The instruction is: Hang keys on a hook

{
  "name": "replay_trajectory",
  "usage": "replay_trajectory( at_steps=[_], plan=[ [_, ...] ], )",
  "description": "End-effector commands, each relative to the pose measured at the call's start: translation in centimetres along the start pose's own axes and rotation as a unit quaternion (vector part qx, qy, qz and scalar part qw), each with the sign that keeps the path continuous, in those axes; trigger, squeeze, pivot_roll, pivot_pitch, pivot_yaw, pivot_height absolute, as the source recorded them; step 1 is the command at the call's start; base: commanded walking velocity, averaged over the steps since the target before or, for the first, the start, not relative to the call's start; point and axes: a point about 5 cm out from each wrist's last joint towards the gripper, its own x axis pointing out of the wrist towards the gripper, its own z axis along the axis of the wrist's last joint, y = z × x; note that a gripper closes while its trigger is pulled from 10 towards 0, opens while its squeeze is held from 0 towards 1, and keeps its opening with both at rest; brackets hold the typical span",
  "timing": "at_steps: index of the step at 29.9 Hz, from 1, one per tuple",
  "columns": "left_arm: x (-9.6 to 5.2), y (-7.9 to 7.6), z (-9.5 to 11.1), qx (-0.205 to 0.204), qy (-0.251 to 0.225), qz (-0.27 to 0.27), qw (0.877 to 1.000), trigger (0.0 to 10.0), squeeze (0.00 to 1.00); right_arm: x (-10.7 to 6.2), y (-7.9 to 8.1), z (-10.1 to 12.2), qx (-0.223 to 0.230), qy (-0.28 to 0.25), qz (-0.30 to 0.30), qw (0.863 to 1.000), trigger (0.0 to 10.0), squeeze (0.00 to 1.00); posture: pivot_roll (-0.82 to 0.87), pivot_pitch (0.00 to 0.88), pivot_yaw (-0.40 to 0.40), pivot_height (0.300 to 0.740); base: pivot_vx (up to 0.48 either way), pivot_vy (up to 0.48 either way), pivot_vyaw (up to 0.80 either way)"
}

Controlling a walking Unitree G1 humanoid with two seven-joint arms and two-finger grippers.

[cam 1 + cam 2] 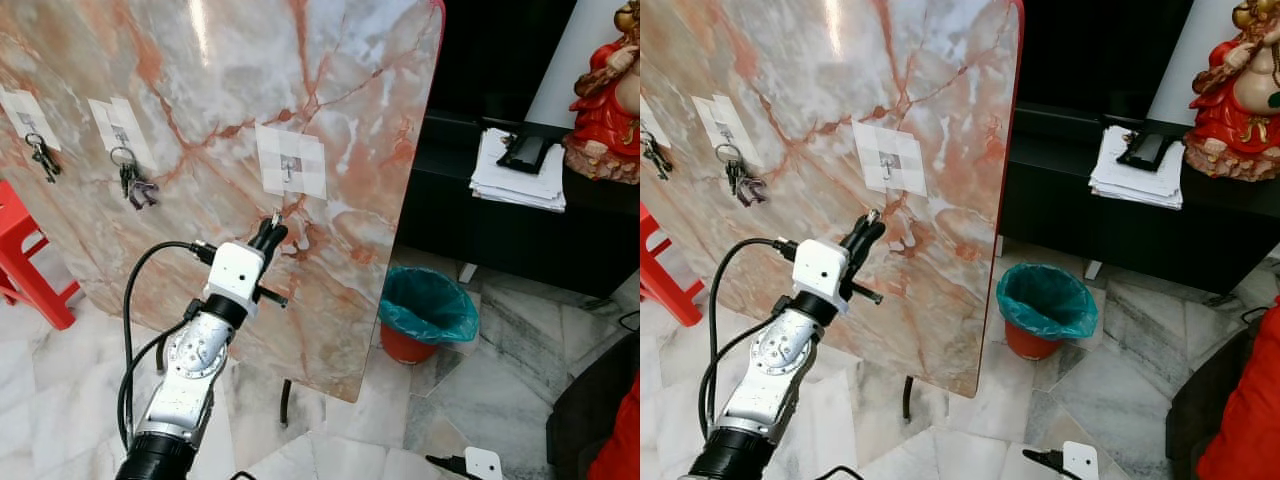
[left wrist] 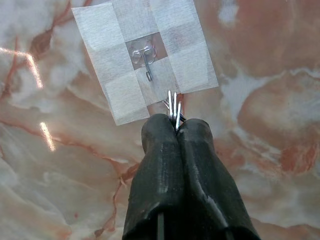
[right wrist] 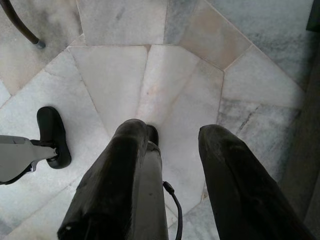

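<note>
The approach to the hook is the step in hand. The left gripper (image 1: 272, 226) is raised against the upright marble slab (image 1: 200, 110), and its jaws are pressed together on a small metal piece, taken to be the ring of the keys (image 2: 173, 106), of which little more than thin silver ends is seen protruding from the tips. The rest of the bunch cannot be made out. The empty hook (image 2: 146, 60) is fixed in the middle of a white taped patch (image 1: 291, 160), and the held metal is placed just below it, near but not yet touching. Two other patches further to the left are already occupied: one hanging bunch (image 1: 133, 180) and another key set (image 1: 42, 155) are seen there.

The right gripper (image 3: 170, 165) is hung idle over the marble floor (image 3: 125, 75), with its jaws apart and nothing between them.

For the next move, a short lift and a slight advance toward the slab are judged to be needed, so that the ring is carried above the hook's upturned tip and then lowered over it. Fine alignment is called for, since the hook is small and the ring's opening is largely hidden by the fingertips. Release should be withheld until the ring is seated.
</note>
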Motion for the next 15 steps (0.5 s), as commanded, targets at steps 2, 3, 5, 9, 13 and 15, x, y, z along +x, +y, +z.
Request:
replay_trajectory(
  at_steps=[2, 3, 5, 9, 13, 15],
  plan=[
    [0.24, -0.34, 0.54, 0.0, -0.01, -0.008, 1.0, 10.0, 0.0, 0.0, 0.1, -0.17, -0.001, 0.004, 0.001, 1.0, 10.0, 0.0, 0.14, 0.075, -0.027, 0.74, 0.242, 0.0, 0.0],
    [0.25, -0.37, 0.54, -0.002, -0.01, -0.009, 1.0, 10.0, 0.0, 0.0, 0.09, -0.17, -0.001, 0.004, 0.0, 1.0, 10.0, 0.0, 0.14, 0.075, -0.027, 0.74, 0.24, 0.0, 0.0],
    [0.25, -0.42, 0.53, -0.003, -0.01, -0.01, 1.0, 10.0, 0.0, 0.0, 0.09, -0.17, -0.001, 0.004, 0.0, 1.0, 10.0, 0.0, 0.14, 0.075, -0.027, 0.74, 0.247, 0.0, 0.0],
    [0.21, -0.49, 0.51, -0.004, -0.009, -0.011, 1.0, 10.0, 0.0, 0.0, 0.08, -0.19, 0.0, 0.004, 0.0, 1.0, 10.0, 0.0, 0.14, 0.075, -0.028, 0.74, 0.263, 0.0, 0.0],
    [0.21, -0.53, 0.5, -0.002, -0.009, -0.012, 1.0, 10.0, 0.0, -0.01, 0.04, -0.22, -0.002, 0.005, -0.001, 1.0, 10.0, 0.0, 0.14, 0.077, -0.028, 0.74, 0.27, 0.0, 0.0],
    [0.19, -0.52, 0.52, -0.002, -0.009, -0.011, 1.0, 10.0, 0.0, -0.01, 0.04, -0.23, -0.002, 0.005, 0.0, 1.0, 10.0, 0.0, 0.14, 0.078, -0.028, 0.74, 0.276, 0.0, 0.0]
  ],
)
